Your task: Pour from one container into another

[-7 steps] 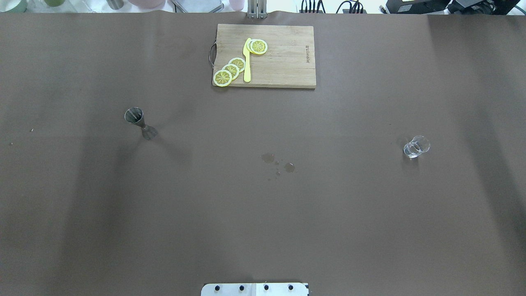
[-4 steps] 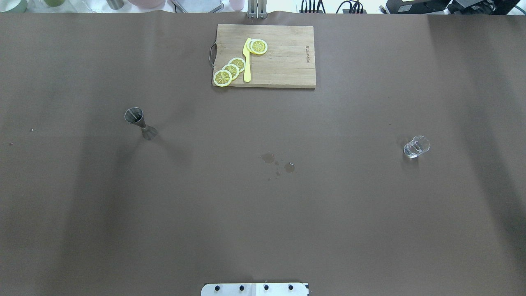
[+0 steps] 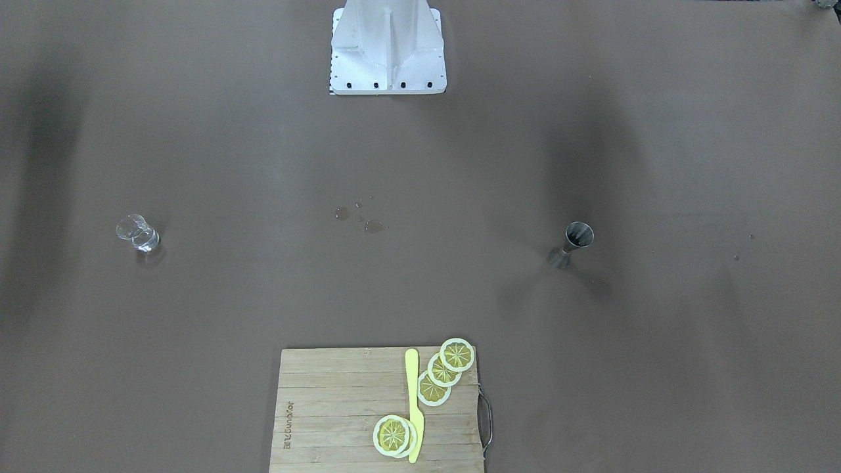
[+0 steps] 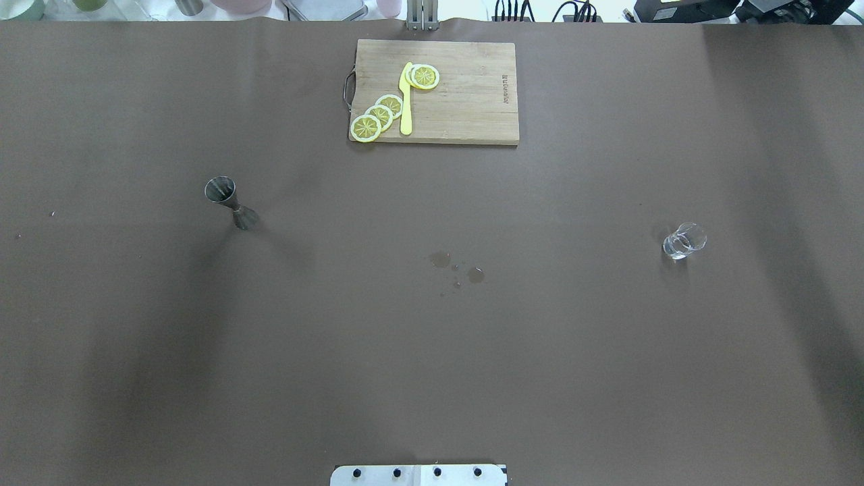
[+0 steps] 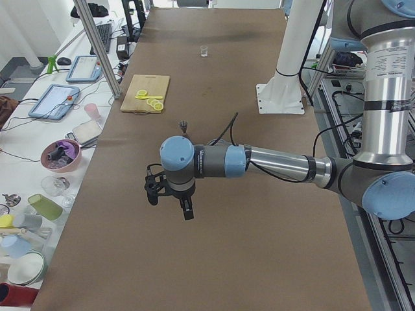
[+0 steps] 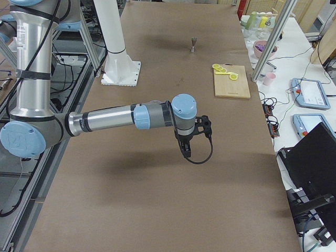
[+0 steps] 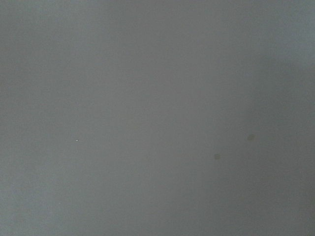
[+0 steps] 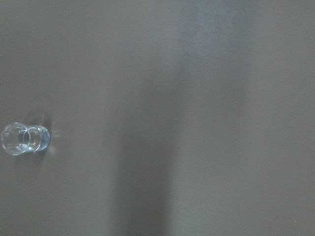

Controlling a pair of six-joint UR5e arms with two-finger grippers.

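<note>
A steel jigger [image 4: 229,202] stands upright on the left half of the brown table, also seen in the front view as the jigger [image 3: 571,244]. A small clear glass [image 4: 684,241] stands on the right half, and the right wrist view shows this glass [image 8: 23,138] at its left edge. Neither gripper shows in the overhead or front view. The left gripper [image 5: 170,206] hangs above the table, well short of the jigger [image 5: 183,125]. The right gripper [image 6: 187,151] hovers over bare table. I cannot tell whether either is open or shut.
A wooden cutting board [image 4: 466,101] at the far middle carries lemon slices [image 4: 378,116] and a yellow knife [image 4: 406,101]. A few wet spots [image 4: 457,266] mark the table's middle. The robot's base plate [image 4: 418,475] sits at the near edge.
The jigger and the glass stand where they were. Only the arm shadow on the table's left half has drifted toward the near edge.
</note>
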